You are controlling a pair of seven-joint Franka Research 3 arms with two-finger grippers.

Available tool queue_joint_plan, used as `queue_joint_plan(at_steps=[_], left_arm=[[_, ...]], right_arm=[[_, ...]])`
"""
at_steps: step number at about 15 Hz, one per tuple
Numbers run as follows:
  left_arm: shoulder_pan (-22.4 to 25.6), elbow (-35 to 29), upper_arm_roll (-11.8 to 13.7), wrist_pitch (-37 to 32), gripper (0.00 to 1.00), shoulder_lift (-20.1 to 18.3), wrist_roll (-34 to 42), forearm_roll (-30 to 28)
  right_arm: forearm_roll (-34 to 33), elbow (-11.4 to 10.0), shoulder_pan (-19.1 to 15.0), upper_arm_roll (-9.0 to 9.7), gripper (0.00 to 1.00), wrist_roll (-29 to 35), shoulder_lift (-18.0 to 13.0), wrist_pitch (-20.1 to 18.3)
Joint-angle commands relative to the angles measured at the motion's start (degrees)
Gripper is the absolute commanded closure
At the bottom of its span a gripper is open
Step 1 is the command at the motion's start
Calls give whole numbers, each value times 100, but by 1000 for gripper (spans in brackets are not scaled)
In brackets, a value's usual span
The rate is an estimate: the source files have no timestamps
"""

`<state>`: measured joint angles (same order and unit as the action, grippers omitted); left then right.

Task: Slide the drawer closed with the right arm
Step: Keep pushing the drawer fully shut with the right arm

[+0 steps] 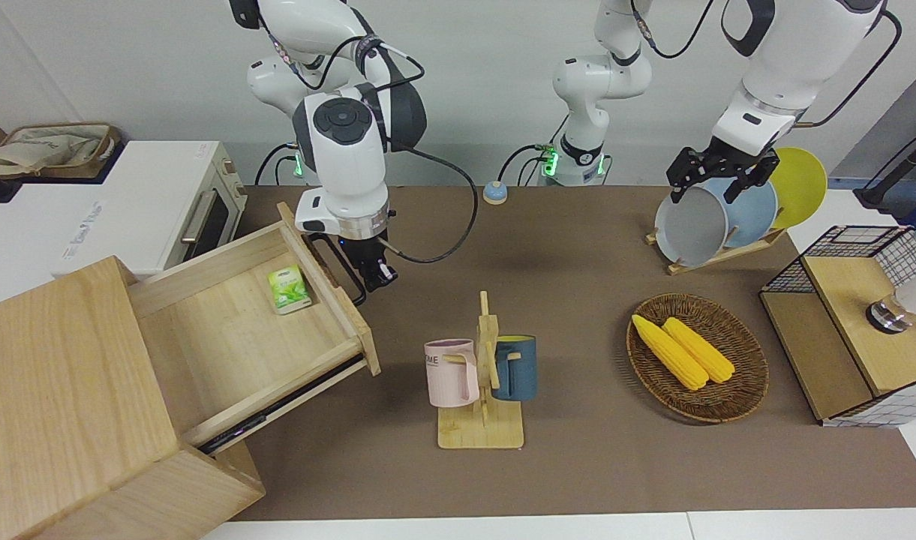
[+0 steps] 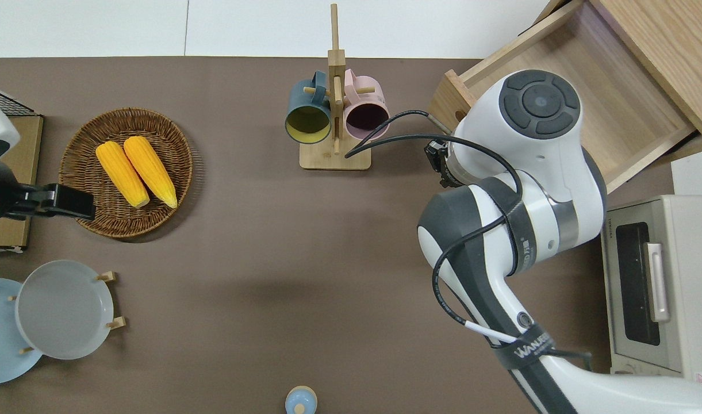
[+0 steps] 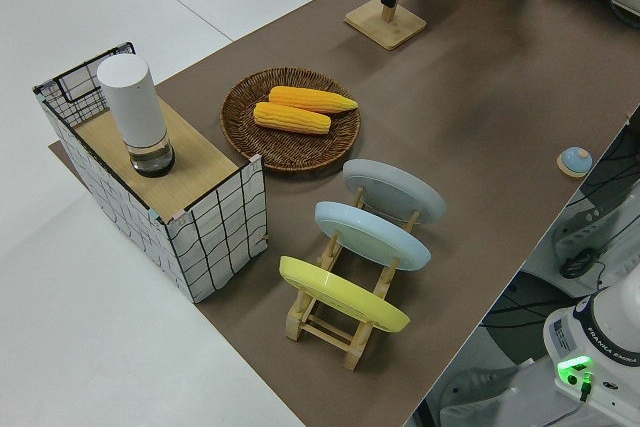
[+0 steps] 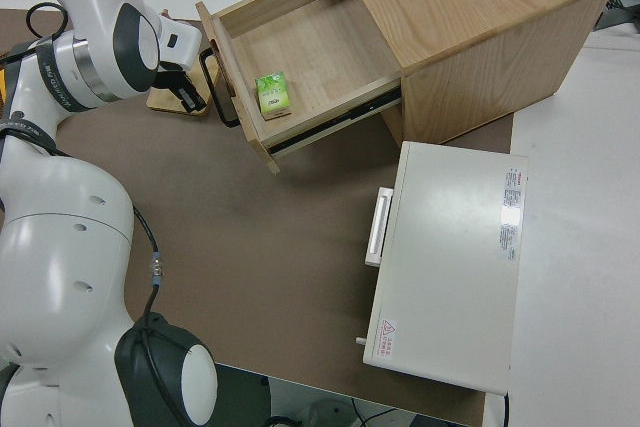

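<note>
Bare table is lying around the right gripper at the open drawer's handle; the mug rack is standing nearby.
</note>
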<state>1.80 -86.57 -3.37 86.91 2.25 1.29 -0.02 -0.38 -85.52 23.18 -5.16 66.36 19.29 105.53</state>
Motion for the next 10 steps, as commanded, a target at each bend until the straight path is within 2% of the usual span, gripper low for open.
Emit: queue_joint_plan(at_steps=[1,5,10], left_arm=[[31,149,-40,-113,7,65,56,98],[31,149,-40,-113,7,65,56,98],[31,149,-40,-113,7,65,56,98]], right_arm=[[-49,45,-190,51,1000,-430,145,116],[-154,123,-252,-2,1000,-651,242,160],[-260,168,-427,-20,1000,-660,312,599]])
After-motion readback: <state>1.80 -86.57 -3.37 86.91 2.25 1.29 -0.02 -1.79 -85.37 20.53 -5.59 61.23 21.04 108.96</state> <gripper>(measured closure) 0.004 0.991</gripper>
